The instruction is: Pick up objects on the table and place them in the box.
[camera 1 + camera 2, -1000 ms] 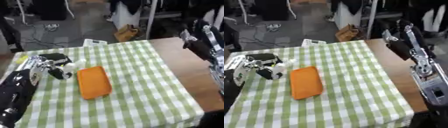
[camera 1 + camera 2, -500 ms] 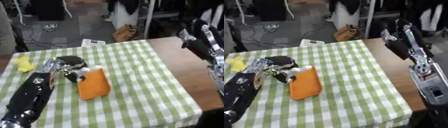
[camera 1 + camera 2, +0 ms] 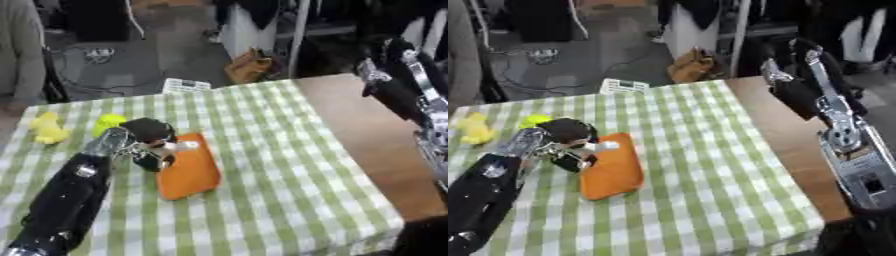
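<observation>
We record the left robot hand on the table, which is covered by a green-and-white checked cloth, at the left edge of the orange box; its fingers are curled, and a white object is at their tips. The right robot hand is raised above the bare brown part of the table at the right, and we cannot tell its finger state. 2 objects lie left of the left hand: a green object just beside it and a yellow object farther left.
</observation>
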You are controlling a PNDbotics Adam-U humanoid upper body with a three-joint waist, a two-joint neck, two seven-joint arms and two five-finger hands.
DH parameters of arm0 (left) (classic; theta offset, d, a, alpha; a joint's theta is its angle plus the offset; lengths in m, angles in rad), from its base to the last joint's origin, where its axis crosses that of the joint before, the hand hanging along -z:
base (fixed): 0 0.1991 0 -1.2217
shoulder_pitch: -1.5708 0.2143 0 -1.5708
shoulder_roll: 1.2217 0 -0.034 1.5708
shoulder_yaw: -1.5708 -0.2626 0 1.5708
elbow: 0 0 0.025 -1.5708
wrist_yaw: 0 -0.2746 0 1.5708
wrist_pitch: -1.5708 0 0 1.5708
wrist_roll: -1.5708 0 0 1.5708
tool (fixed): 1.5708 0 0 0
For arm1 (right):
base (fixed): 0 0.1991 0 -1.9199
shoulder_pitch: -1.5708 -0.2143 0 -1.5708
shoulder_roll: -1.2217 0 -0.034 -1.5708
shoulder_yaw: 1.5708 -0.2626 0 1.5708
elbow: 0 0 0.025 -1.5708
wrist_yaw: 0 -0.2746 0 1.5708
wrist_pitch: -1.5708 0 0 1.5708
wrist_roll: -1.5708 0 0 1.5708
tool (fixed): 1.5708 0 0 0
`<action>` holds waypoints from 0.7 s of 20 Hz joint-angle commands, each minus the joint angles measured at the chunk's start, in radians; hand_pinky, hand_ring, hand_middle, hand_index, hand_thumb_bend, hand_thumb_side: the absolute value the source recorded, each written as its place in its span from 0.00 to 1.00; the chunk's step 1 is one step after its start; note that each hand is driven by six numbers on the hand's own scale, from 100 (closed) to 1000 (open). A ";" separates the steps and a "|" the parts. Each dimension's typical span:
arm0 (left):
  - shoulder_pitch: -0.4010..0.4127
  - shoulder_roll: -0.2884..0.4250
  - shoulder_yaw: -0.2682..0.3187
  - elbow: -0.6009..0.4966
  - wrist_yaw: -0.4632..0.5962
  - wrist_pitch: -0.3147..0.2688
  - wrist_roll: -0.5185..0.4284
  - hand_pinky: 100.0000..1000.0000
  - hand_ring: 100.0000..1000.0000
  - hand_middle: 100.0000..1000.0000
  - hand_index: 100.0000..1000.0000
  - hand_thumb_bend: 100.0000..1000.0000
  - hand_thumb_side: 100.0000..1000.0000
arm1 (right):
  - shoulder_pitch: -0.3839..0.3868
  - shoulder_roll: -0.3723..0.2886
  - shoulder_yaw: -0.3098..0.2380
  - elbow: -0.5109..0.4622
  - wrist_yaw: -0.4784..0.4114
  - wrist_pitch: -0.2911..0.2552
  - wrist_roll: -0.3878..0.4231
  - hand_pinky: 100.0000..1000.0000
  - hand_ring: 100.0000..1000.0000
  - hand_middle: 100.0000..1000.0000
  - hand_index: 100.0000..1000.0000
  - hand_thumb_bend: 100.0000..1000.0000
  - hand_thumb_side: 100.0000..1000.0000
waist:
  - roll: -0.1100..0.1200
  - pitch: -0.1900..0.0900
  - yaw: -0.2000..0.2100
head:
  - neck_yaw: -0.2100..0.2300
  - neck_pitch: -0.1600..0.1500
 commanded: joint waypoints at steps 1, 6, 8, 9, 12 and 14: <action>-0.014 -0.002 0.003 -0.002 -0.030 -0.008 0.041 0.59 0.72 0.74 0.73 0.23 0.77 | -0.016 -0.012 -0.007 -0.008 -0.008 -0.003 0.003 0.28 0.51 0.53 0.80 0.14 0.62 | -0.014 -0.011 0.001 | 0.000 -0.010; -0.013 -0.015 -0.001 -0.008 -0.087 -0.014 0.106 0.69 0.82 0.83 0.81 0.36 0.90 | -0.015 -0.012 -0.006 -0.008 -0.009 -0.003 0.003 0.28 0.51 0.53 0.80 0.14 0.62 | -0.014 -0.010 -0.001 | 0.001 -0.010; -0.013 -0.021 0.001 -0.007 -0.102 -0.011 0.134 0.71 0.84 0.85 0.83 0.37 0.90 | -0.016 -0.011 -0.006 -0.007 -0.009 -0.003 0.003 0.28 0.51 0.53 0.80 0.12 0.62 | -0.014 -0.010 -0.002 | 0.001 -0.011; -0.013 -0.023 0.001 -0.006 -0.109 -0.008 0.148 0.71 0.84 0.85 0.83 0.37 0.90 | -0.016 -0.011 -0.006 -0.007 -0.009 -0.003 0.003 0.28 0.51 0.53 0.80 0.12 0.62 | -0.014 -0.010 -0.002 | 0.001 -0.011; -0.014 -0.023 0.004 -0.016 -0.122 0.005 0.198 0.76 0.87 0.88 0.85 0.36 0.91 | -0.016 -0.011 -0.006 -0.007 -0.009 -0.003 0.002 0.28 0.51 0.53 0.80 0.12 0.62 | -0.014 -0.010 -0.003 | 0.000 -0.011; -0.016 -0.019 0.009 -0.028 -0.122 0.016 0.229 0.80 0.89 0.90 0.87 0.24 0.96 | -0.016 -0.011 -0.006 -0.007 -0.009 -0.003 0.001 0.28 0.51 0.53 0.80 0.12 0.62 | -0.014 -0.011 -0.002 | 0.000 -0.012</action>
